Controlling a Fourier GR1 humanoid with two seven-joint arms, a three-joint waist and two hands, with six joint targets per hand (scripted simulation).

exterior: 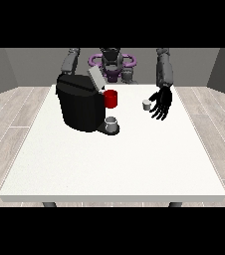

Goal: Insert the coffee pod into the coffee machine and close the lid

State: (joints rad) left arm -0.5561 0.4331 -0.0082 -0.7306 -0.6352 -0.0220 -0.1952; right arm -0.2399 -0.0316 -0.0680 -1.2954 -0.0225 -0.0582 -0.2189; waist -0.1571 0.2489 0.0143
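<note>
On the white table (109, 164) we see the black coffee machine (79, 107), lid (95, 78) raised. At its 3 o'clock is its red pod holder; at 5 o'clock, a grey cup (111, 124), contents indiscernible. The coffee pod (146, 104) rests at 9 o'clock of the open, empty hand at the view's right (162, 103).

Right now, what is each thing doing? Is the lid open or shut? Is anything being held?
coffee machine: upright on the table, lid raised open.
coffee pod: standing on the table, not held, beside the hand.
hand at the view's right: open, fingers pointing down, holding nothing.
red pod holder: fixed to the machine.
grey cup: upright on the machine's tray.
</note>
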